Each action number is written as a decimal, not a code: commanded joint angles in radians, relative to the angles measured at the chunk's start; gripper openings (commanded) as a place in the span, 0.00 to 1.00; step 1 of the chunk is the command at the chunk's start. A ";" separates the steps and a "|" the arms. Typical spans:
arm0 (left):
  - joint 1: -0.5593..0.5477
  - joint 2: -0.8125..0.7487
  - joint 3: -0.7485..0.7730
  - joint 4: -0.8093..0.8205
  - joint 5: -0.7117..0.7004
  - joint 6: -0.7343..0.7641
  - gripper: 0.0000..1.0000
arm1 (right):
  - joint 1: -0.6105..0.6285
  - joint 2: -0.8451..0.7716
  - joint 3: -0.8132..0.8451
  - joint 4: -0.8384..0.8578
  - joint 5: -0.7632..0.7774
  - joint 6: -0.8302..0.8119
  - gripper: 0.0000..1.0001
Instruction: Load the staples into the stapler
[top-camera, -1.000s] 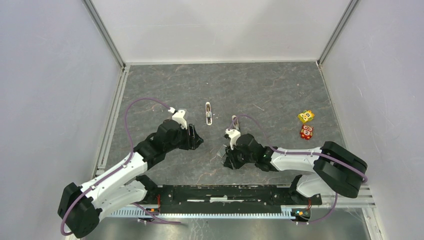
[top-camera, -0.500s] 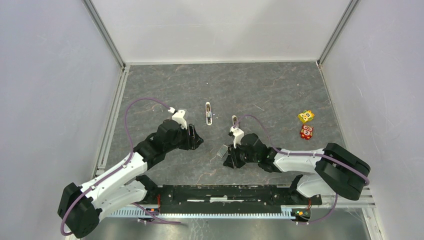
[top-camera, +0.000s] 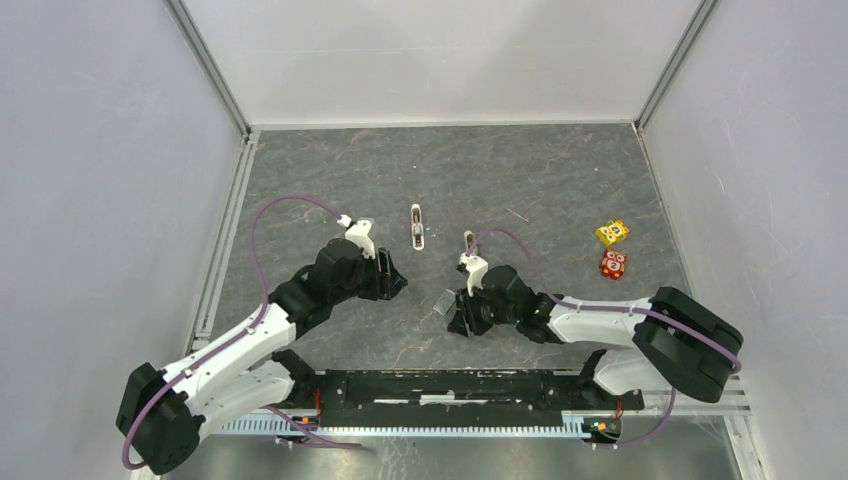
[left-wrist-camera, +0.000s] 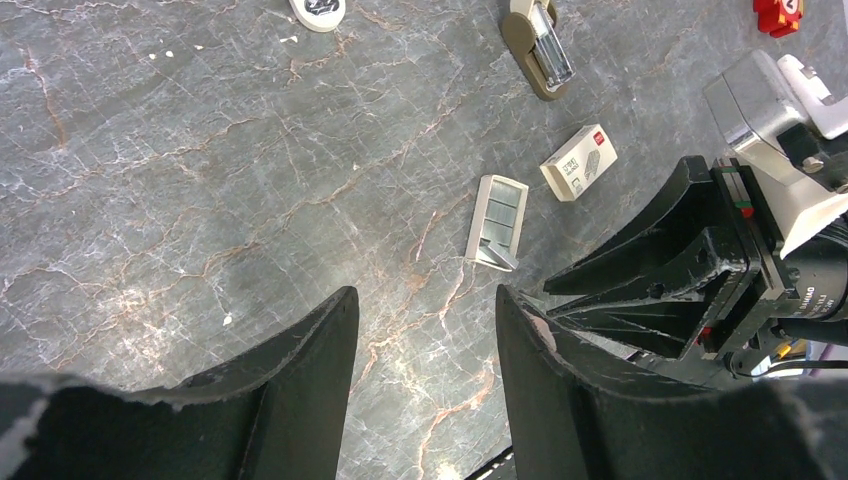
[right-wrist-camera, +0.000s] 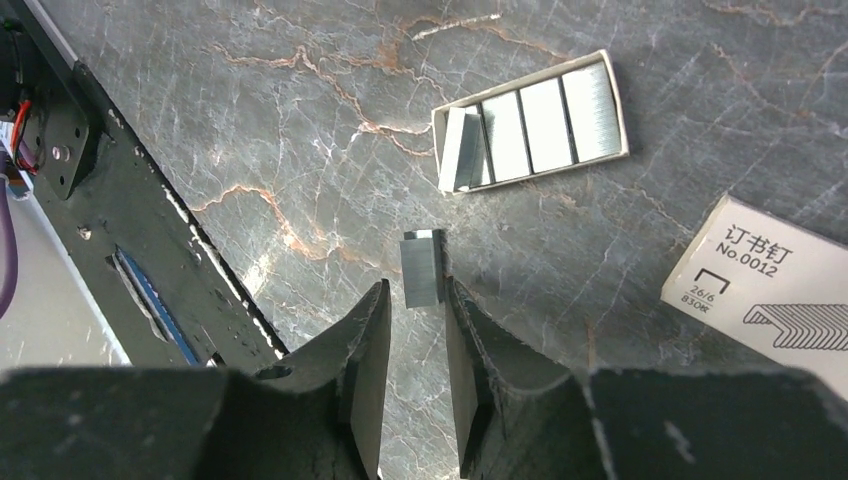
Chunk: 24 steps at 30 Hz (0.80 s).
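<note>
Staples (right-wrist-camera: 422, 268): one strip, frame centre, on the surface (right-wrist-camera: 300, 100), between narrow jaws of the right gripper (right-wrist-camera: 416, 285); hold uncertain. The left gripper (left-wrist-camera: 425, 320) is wide, empty. Pinch squarely; carry level to the stapler (left-wrist-camera: 540, 45).

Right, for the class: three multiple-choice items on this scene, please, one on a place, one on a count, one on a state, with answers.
1. Where is the loose staple strip? A inside the stapler; B between the right fingers; C on a cube.
2. How many cartoon cubes stand on the table? A one; B two; C four.
3. How are the left fingers? A shut on the stapler; B shut on a cube; C open, empty.
Answers: 1 B, it sits in the gap at their tips. 2 B, a yellow cube and a red cube. 3 C, only bare table shows between them.
</note>
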 joint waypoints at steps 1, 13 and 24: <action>0.005 0.001 0.036 0.021 0.020 0.044 0.60 | 0.009 0.013 0.050 0.009 -0.005 -0.030 0.35; 0.006 -0.009 0.024 0.017 0.012 0.043 0.61 | 0.033 0.047 0.067 -0.037 0.045 -0.043 0.32; 0.005 -0.013 0.018 0.020 0.017 0.040 0.61 | 0.040 0.045 0.058 -0.055 0.049 -0.033 0.32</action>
